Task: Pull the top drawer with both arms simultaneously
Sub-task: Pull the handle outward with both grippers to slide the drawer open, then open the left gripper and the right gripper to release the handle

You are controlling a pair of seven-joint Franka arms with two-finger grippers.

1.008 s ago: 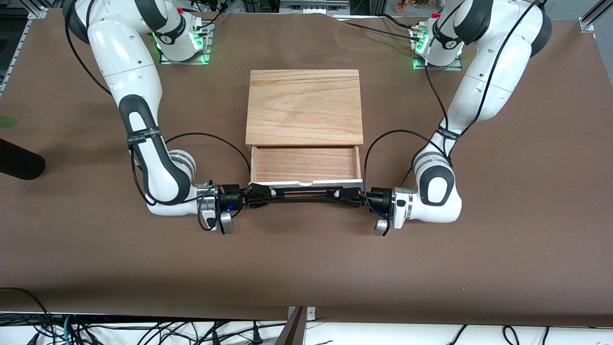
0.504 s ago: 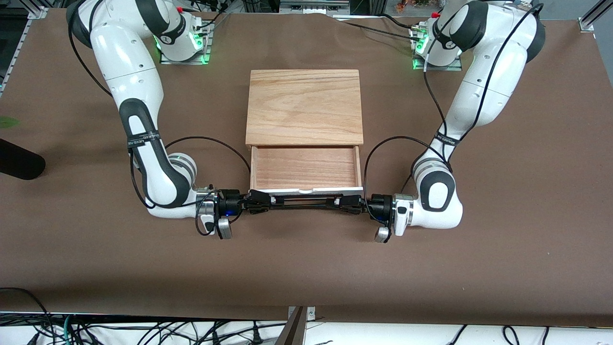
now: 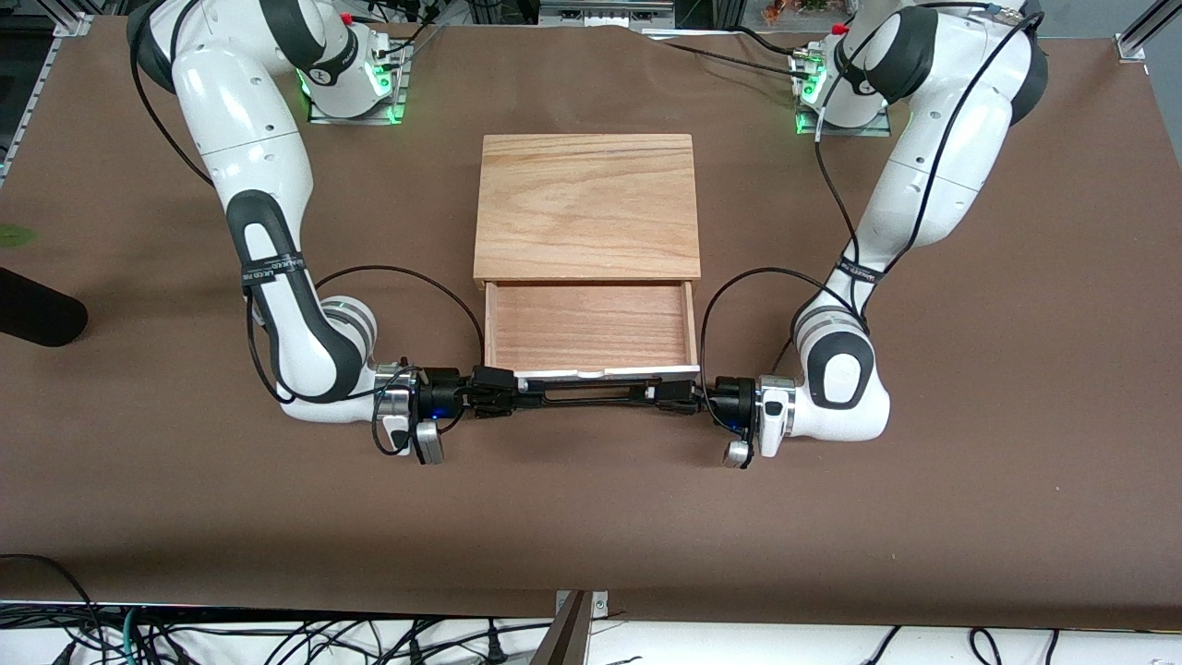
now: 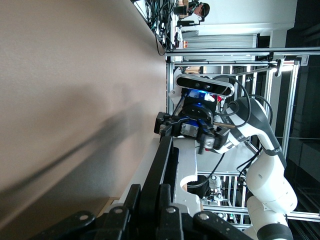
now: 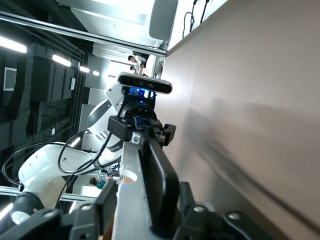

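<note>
Shallow light-wood top drawer [image 3: 589,328] w/ white front, pulled well out of oak-topped cabinet [image 3: 587,205] mid-desk.
Left tool [image 3: 667,394] clamped on black wire handle [image 3: 591,394]; right tool [image 3: 506,393] at its other end, grip can't tell. Risk: uneven pull skews drawer, or it drops off runners.

We are looking at the top drawer [image 3: 589,328], a shallow light-wood tray that is standing pulled out from under the cabinet's grained top slab [image 3: 587,205], toward the front camera, its bare wooden floor lying open to view. Its thin white front panel [image 3: 605,373] is facing the front camera, and a wide black wire handle [image 3: 591,394] is running along it. The arms are reaching in from their two ends: the left arm [image 3: 910,222] is bending down to the handle's end toward its own side, and the right arm [image 3: 263,222] is doing the same at the handle's end on its side.
</note>
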